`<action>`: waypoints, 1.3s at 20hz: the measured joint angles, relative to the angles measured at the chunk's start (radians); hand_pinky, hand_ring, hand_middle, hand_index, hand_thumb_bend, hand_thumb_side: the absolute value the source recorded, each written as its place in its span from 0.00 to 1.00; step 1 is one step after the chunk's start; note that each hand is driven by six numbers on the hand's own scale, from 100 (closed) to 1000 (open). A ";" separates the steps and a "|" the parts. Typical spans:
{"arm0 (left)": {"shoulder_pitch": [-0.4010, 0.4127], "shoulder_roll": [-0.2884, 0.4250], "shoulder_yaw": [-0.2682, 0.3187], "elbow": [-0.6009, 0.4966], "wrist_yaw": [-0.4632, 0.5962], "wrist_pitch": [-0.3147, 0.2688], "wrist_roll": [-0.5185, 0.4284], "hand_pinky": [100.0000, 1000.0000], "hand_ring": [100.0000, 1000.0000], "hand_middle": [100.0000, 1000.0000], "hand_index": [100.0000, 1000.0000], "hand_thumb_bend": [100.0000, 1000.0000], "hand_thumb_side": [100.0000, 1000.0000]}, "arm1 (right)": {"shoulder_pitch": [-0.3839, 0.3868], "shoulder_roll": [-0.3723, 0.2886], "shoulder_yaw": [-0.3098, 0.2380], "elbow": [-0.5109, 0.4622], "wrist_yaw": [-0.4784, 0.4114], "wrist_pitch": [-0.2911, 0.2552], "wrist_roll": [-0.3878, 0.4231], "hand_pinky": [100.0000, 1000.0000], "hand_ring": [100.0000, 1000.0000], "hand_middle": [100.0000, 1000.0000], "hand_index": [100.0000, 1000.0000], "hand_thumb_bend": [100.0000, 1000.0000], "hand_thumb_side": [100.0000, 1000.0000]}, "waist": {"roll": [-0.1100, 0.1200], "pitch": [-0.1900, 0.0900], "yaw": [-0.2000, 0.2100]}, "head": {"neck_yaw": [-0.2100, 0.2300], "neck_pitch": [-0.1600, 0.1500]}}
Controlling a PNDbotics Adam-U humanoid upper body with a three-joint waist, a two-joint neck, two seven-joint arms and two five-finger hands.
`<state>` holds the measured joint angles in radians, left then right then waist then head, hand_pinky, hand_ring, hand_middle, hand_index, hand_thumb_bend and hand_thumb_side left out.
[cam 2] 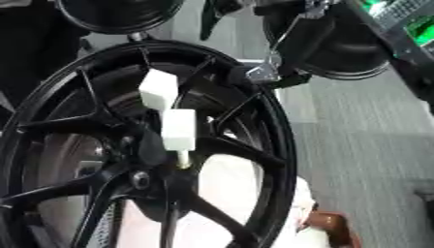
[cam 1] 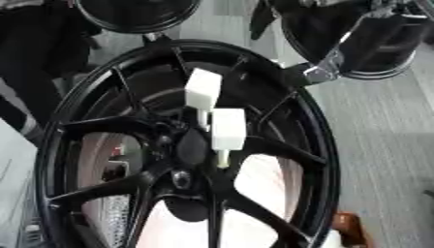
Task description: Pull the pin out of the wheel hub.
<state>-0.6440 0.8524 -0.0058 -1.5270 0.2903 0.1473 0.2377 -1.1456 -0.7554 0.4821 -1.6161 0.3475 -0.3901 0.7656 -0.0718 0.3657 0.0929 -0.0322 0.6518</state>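
Note:
A large black wheel hub (cam 1: pixel 191 145) with thin spokes fills the left and middle of both views. Two white pins with blocky heads stick out near its centre. The upper pin (cam 1: pixel 203 92) leans up and left. The lower pin (cam 1: pixel 227 128) stands just below it, its thin pale stem (cam 1: pixel 222 158) entering the hub. My right arm comes down from the upper right, and its dark hand with a silver part (cam 1: pixel 315 72) lies at the wheel's upper right rim, well apart from both pins. Its fingers are hidden. My left hand does not show.
Two more black wheels stand behind, one at the top left (cam 1: pixel 135 14) and one at the top right (cam 1: pixel 381 48). Grey floor (cam 1: pixel 381 145) runs along the right. A brown object (cam 1: pixel 352 227) sits at the lower right by the rim.

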 measured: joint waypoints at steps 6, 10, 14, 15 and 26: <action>-0.013 0.010 0.005 -0.025 0.000 -0.001 0.006 0.78 0.80 0.72 0.85 0.32 0.73 | 0.008 -0.008 -0.002 -0.011 0.047 -0.020 -0.024 0.91 0.87 0.80 0.83 0.28 0.41 | -0.027 0.043 0.052 | -0.028 -0.030; -0.015 0.010 0.010 -0.036 0.000 -0.001 0.007 0.78 0.80 0.73 0.85 0.32 0.73 | 0.003 -0.007 -0.001 -0.011 0.075 -0.036 -0.040 0.91 0.88 0.80 0.83 0.28 0.39 | -0.038 0.064 0.068 | -0.038 -0.039; -0.016 0.010 0.011 -0.040 0.000 0.001 0.011 0.78 0.80 0.73 0.85 0.32 0.73 | -0.013 0.001 -0.001 -0.007 0.097 -0.050 -0.062 0.92 0.88 0.81 0.83 0.29 0.34 | -0.041 0.079 0.077 | -0.048 -0.042; -0.016 0.010 0.012 -0.043 0.000 0.001 0.012 0.78 0.80 0.73 0.85 0.32 0.73 | -0.018 0.007 -0.001 -0.003 0.103 -0.054 -0.069 0.92 0.88 0.80 0.83 0.30 0.33 | -0.041 0.082 0.081 | -0.052 -0.043; -0.016 0.010 0.019 -0.053 0.001 -0.001 0.016 0.79 0.80 0.73 0.85 0.31 0.74 | -0.042 0.042 0.018 0.034 0.156 -0.098 -0.109 0.92 0.89 0.81 0.84 0.36 0.23 | -0.048 0.097 0.106 | -0.082 -0.037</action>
<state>-0.6598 0.8628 0.0127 -1.5799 0.2912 0.1466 0.2533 -1.1872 -0.7139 0.4997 -1.5822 0.5034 -0.4882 0.6568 -0.1202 0.4630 0.1993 -0.1145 0.6148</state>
